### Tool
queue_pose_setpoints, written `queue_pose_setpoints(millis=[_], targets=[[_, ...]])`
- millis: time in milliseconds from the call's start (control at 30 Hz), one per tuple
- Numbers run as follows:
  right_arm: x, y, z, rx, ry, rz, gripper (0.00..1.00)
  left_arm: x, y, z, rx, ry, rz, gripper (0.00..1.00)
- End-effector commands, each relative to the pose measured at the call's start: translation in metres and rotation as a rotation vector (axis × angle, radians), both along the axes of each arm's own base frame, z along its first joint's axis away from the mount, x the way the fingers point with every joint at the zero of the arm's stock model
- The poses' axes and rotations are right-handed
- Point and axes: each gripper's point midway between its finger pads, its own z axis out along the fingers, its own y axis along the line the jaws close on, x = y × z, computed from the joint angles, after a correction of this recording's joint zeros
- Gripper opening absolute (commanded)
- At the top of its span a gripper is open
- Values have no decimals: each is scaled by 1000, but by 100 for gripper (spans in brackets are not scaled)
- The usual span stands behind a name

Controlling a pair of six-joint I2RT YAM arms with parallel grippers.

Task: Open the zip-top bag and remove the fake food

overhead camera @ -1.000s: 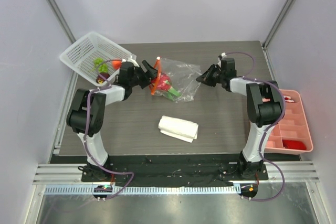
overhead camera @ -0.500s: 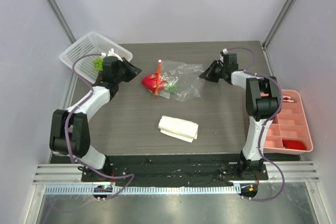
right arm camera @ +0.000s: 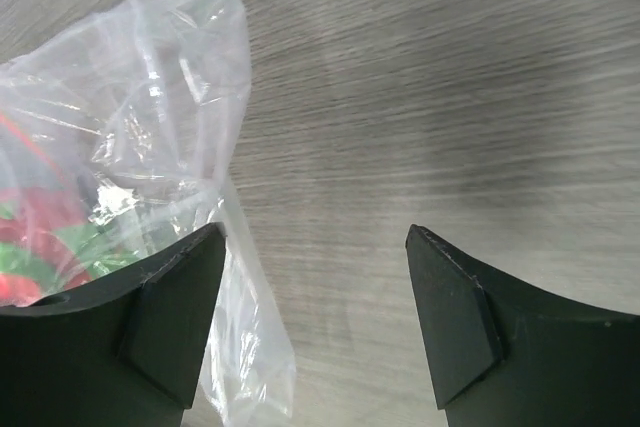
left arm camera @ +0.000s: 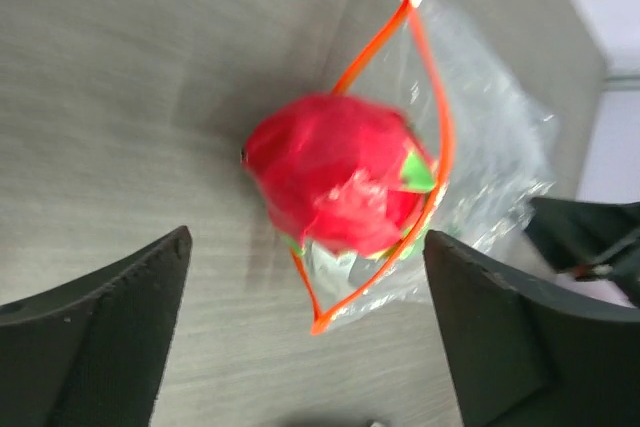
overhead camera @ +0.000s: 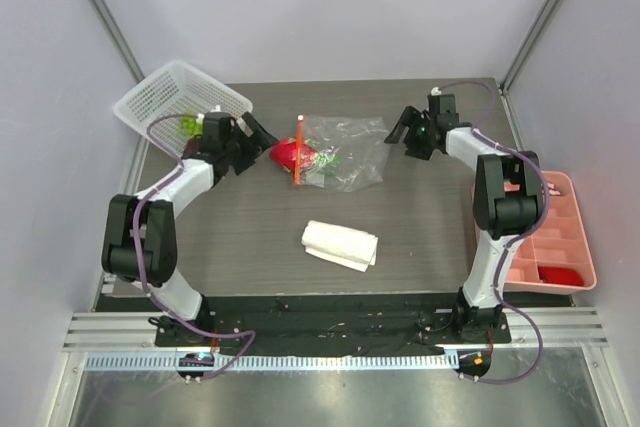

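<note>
Between left end effector (overhead camera: 262,136) and right end effector (overhead camera: 399,133), both agape, zip-top bag (overhead camera: 352,153) lies near basket (overhead camera: 148,99).

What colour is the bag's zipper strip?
Orange-red; the zipper strip shows best in the left wrist view.

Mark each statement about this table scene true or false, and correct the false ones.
1. The bag is open along its orange zipper edge. True.
2. The left fingers are clamped on the red fruit. False: they are open and clear of it.
3. The red fruit sticks partly out of the bag's mouth. True.
4. The white cloth lies on top of the bag. False: it lies apart from it, nearer the arm bases.
5. The right fingers are open and hold nothing. True.
</note>
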Motion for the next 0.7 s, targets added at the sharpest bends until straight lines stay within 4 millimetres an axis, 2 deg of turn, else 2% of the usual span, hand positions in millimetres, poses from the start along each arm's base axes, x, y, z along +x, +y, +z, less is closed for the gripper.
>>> queue_pose_setpoints(millis=[0,167,200,233,267,300,467,667], targets=[[3,-5,61,-75,-138,-13,79,-4,-17,-3,27,44,62,100],[-4,15,82,-94,-189,22,79,6,-10,-22,-81,208,318,100],[-7,24,86,-98,-201,43,79,7,-8,-25,-102,235,366,100],[-6,28,90,-102,-213,52,79,8,-11,-29,-167,284,430,100],[-7,31,92,-104,-217,58,79,18,-14,-26,-197,304,456,100],[-8,36,95,-102,-224,68,79,6,-11,-40,-173,397,492,100],[-13,48,104,-114,-252,96,79,19,-30,-45,-311,431,588,100],[-17,56,107,-114,-273,117,79,25,-30,-40,-323,427,717,100]])
